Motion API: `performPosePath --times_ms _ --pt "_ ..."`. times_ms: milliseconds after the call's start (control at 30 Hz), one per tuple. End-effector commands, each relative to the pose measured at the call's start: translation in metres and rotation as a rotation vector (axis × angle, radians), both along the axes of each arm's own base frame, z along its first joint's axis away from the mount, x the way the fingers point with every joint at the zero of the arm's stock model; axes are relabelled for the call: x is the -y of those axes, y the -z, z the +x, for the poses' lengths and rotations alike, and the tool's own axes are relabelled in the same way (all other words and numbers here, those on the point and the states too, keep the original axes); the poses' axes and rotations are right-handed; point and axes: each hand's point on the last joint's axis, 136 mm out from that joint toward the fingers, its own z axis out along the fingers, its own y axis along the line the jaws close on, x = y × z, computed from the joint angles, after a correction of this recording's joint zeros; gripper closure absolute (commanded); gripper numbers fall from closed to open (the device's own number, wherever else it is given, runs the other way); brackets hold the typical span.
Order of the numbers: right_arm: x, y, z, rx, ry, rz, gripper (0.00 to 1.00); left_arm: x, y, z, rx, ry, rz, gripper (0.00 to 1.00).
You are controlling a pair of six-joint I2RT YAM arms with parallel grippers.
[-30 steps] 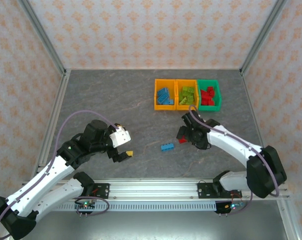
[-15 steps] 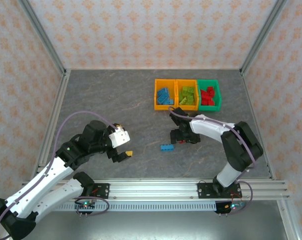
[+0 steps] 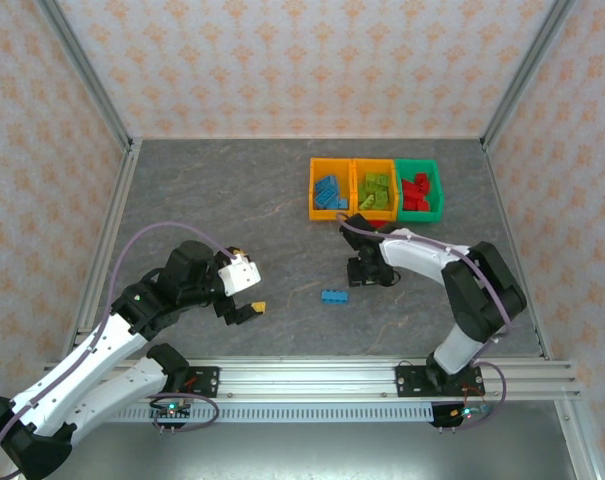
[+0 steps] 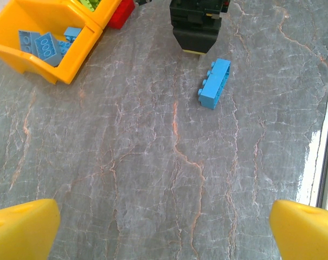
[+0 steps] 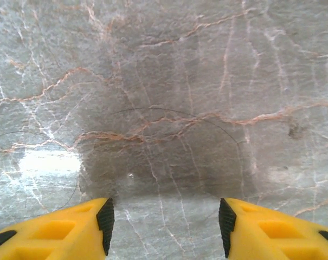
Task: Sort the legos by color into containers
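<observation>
One blue lego lies alone on the grey table; in the left wrist view this blue lego has bare floor all round it. My right gripper points down just up and right of it. Its jaws stand partly apart over bare table with nothing between them. My left gripper hovers wide open to the brick's left, and its yellow fingertips frame empty floor. Three containers stand in a row: an orange-yellow bin with blue legos, an orange-yellow bin with lime legos and a green bin with red legos.
Metal frame posts and patterned walls close in the table on three sides, and a rail runs along the near edge. The right arm's elbow bends out to the right. A red piece shows beside the bins.
My right arm folded its elbow inward and the gripper shifted slightly left, its jaws narrowing. The red brick seen beside it a second ago no longer shows there. The left arm stayed still.
</observation>
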Motion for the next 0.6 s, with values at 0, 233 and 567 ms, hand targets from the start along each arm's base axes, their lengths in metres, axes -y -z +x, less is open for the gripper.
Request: performPosePath --times_ms 0,233,567 --pt "0.008 -0.013 0.011 0.075 0.062 0.006 0.41 -0.001 -0.005 0.005 0.039 -0.004 -0.005 0.00" --pt "0.028 -0.045 0.051 0.229 0.271 0.036 0.03 -0.001 -0.005 0.005 0.043 -0.004 -0.007 0.00" --pt "0.026 -0.044 0.139 0.369 0.262 0.086 0.01 -0.003 -0.007 0.004 0.055 -0.008 -0.008 0.00"
